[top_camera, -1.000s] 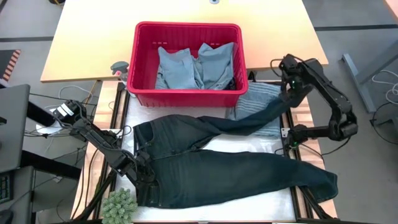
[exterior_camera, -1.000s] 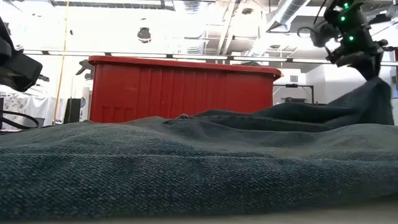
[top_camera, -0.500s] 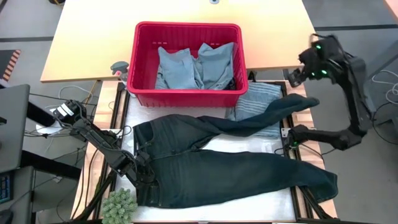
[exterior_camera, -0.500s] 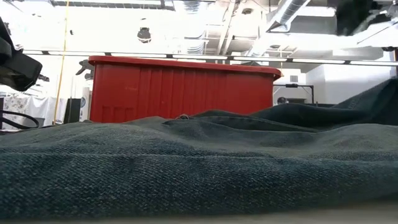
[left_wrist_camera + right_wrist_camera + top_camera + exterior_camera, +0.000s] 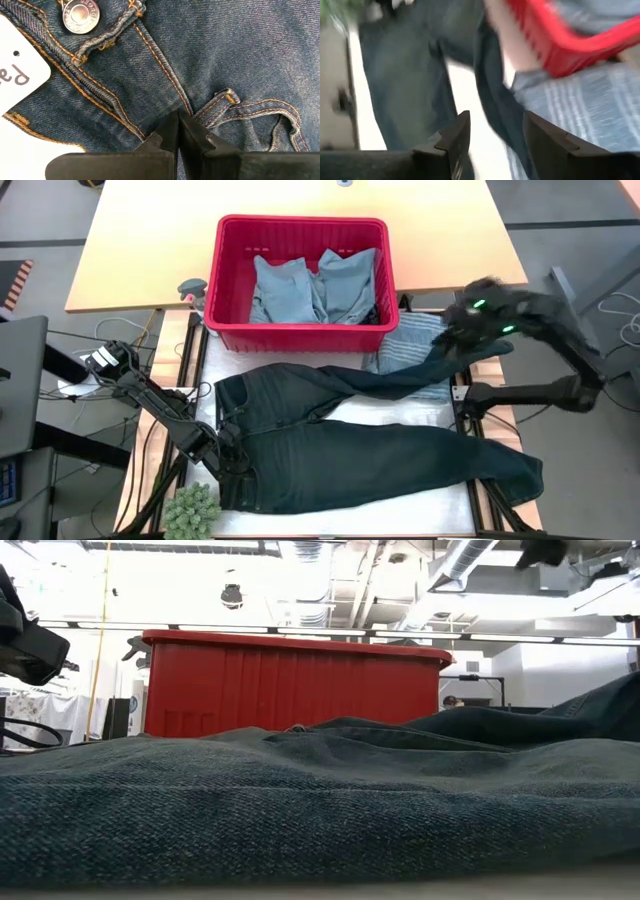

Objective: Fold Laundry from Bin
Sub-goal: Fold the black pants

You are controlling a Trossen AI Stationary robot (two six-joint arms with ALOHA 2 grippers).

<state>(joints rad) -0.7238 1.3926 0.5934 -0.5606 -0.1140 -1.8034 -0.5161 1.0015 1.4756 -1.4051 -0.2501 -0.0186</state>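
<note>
Dark blue jeans [image 5: 350, 450] lie spread flat on the table, with the waist at the left and both legs running right. My left gripper [image 5: 228, 462] is shut at the waist. The upper leg crosses a grey-blue striped garment [image 5: 415, 340], and its end lies beyond it, at the table's right edge. My right gripper [image 5: 462, 330] hovers open above that leg, and nothing shows between its fingers [image 5: 455, 140]. The red bin [image 5: 300, 222] stands at the far side and holds light blue laundry [image 5: 310, 285]. My left gripper comes steeply from above, and its shut fingertips [image 5: 179, 125] rest on the jeans' front just below the waistband. They touch the denim beside a belt loop [image 5: 225, 97] and the fly seam. The denim lies flat on the table. Whether any cloth is caught between the tips cannot be told.
A green tufted ball [image 5: 192, 508] sits at the table's near left corner. A paper tag [image 5: 20, 75] hangs at the jeans' button [image 5: 80, 12]. The bin [image 5: 290, 680] fills the far middle, and the jeans cover most of the table in front of it.
My right gripper has let go of the upper leg's end, risen and swung off past the table's right edge. It has then come back over the leg while turning. The freed leg end has dropped past the striped garment, at the table's right edge. The left gripper has kept still.
</note>
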